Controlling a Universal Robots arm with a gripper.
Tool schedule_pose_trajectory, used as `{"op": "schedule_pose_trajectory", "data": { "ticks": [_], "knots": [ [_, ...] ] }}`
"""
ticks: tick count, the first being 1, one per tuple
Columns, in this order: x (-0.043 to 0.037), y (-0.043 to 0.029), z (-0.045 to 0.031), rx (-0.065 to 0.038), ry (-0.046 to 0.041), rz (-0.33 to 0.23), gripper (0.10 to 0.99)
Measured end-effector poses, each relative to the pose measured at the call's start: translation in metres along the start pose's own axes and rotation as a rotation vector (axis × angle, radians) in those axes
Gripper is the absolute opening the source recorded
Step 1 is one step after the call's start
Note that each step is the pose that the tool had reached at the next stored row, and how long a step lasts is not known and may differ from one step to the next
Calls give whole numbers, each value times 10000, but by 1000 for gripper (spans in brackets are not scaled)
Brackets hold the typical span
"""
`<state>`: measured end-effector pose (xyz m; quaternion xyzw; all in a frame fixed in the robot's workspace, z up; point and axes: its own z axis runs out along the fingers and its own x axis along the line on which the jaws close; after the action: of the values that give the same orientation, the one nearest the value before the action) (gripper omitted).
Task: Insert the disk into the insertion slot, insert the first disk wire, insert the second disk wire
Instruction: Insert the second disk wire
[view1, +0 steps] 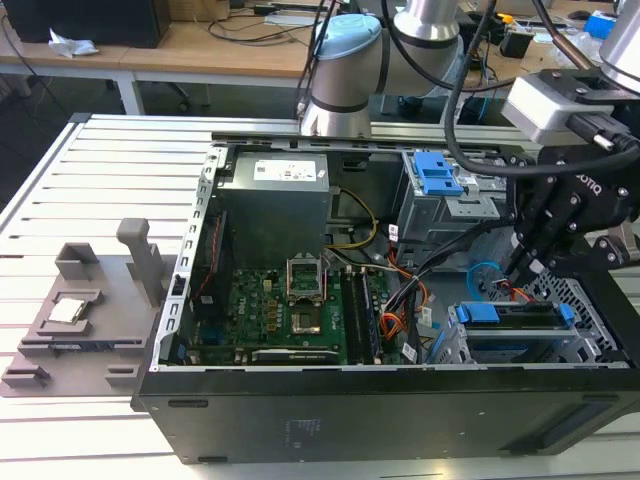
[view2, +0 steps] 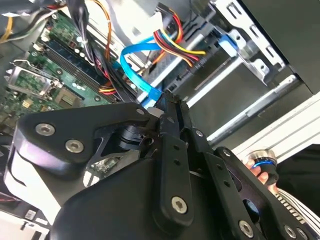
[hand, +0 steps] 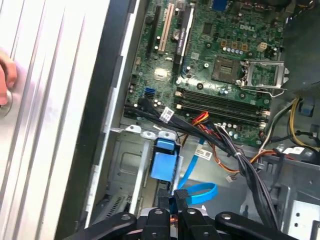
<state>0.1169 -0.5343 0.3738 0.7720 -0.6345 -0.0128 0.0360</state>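
Note:
The disk (view1: 505, 318), in its blue caddy, lies inside the insertion slot (view1: 590, 340), a silver cage at the case's front right corner. The caddy's blue handle (hand: 164, 165) appears in the first wrist view. My gripper (view1: 520, 268) hangs just above the disk's rear end. Its fingers meet (view2: 167, 102) (hand: 175, 197) on the end of the second disk wire (view2: 137, 70), the light-blue cable that loops beside them (hand: 202, 192). The first disk wire (view2: 175, 42), a red, orange and yellow bundle, runs to a dark plug at the drive's edge.
The open case holds a green motherboard (view1: 290, 310), a grey power supply (view1: 275, 200) and a taller grey cage with a blue bracket (view1: 437, 175). Black cable bundles (hand: 235, 155) cross close to the gripper. A grey fixture (view1: 80, 310) stands on the slatted table. A hand (hand: 6, 80) rests outside the case.

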Motion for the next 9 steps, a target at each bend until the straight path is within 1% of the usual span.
{"op": "schedule_pose_trajectory", "data": {
  "ticks": [2,3,7,8,9],
  "knots": [
    [64,12,3,0,-1,0,161],
    [80,15,4,0,0,0,161],
    [85,15,5,-2,-6,81,161],
    [85,15,5,-4,-12,164,161],
    [86,15,6,-9,-27,372,161]
  ]
}}
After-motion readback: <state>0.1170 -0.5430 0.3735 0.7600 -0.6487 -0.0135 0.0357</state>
